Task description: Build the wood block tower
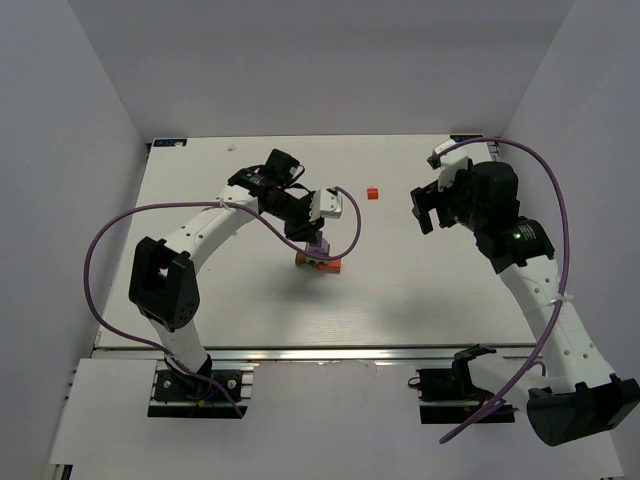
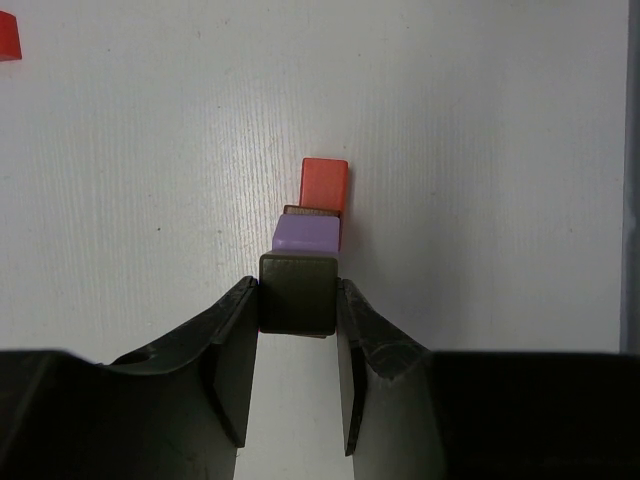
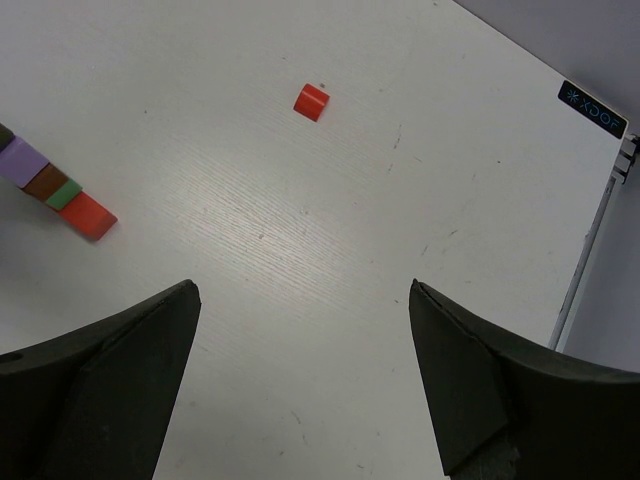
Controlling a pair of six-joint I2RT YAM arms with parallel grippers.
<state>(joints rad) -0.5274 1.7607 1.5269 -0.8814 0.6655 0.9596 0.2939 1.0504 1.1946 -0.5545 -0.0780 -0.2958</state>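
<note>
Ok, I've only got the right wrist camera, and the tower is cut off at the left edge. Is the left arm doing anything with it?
Observer: Yes. The left jaws are shut on a dark grey block, right above the tower.
Operator: Is it lined up?
Observer: In the left wrist view it sits over the lilac block; the red bar lower down juts out past both.
Operator: And where am I?
Observer: From above, the right jaws hang open, off to the tower's right, beyond the loose red cube.
</note>
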